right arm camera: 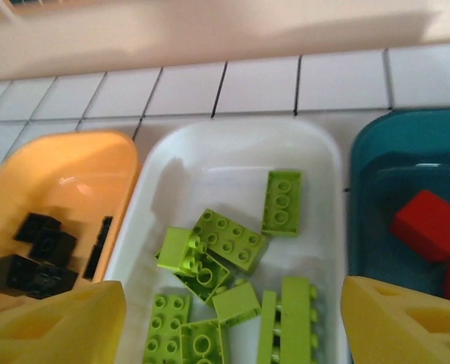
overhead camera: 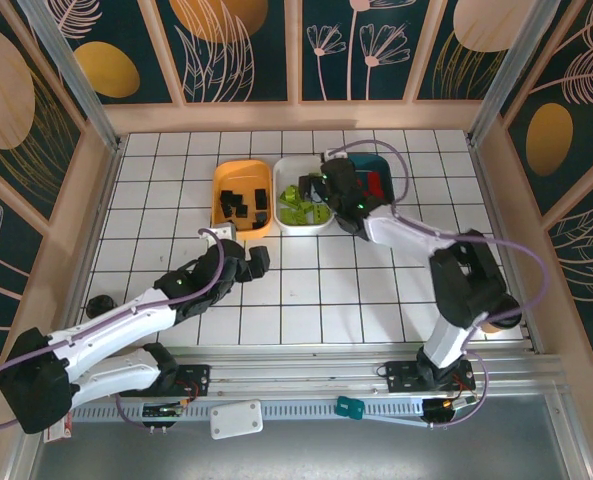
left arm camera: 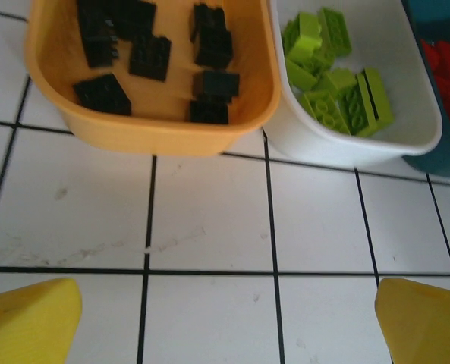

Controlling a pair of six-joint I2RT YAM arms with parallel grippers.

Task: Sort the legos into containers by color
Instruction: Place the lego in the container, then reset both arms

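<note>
Here, my left gripper (left arm camera: 225, 326) hangs spread and empty before the shallow orange plastic tray (left arm camera: 156, 133) of small black bricks (left arm camera: 149, 57); my right gripper (right arm camera: 232, 326), likewise spread, hovers over lime green bricks (right arm camera: 228, 239) in the white tray (right arm camera: 232, 144), red bricks (right arm camera: 429, 224) in the dark teal tray (right arm camera: 376, 152).

Three trays in a row at far side of tiled table (overhead camera: 306, 290): orange tray (overhead camera: 218, 200), white tray (overhead camera: 294, 168), teal tray (overhead camera: 386, 163). Packed close, no finger room betw. them. Tiles in front of orange + white are bare. Left gripper (overhead camera: 244, 252) sits there, jaws wide, nothing betw. them. Right gripper (overhead camera: 311, 192) is over white tray, jaws spread. Lime bricks (right arm camera: 228, 243) crowd its near end; far end bare. Right arm (overhead camera: 406, 235) crosses teal tray, blocks it from above. Small black object (overhead camera: 99, 303) at left edge, well apart.
</note>
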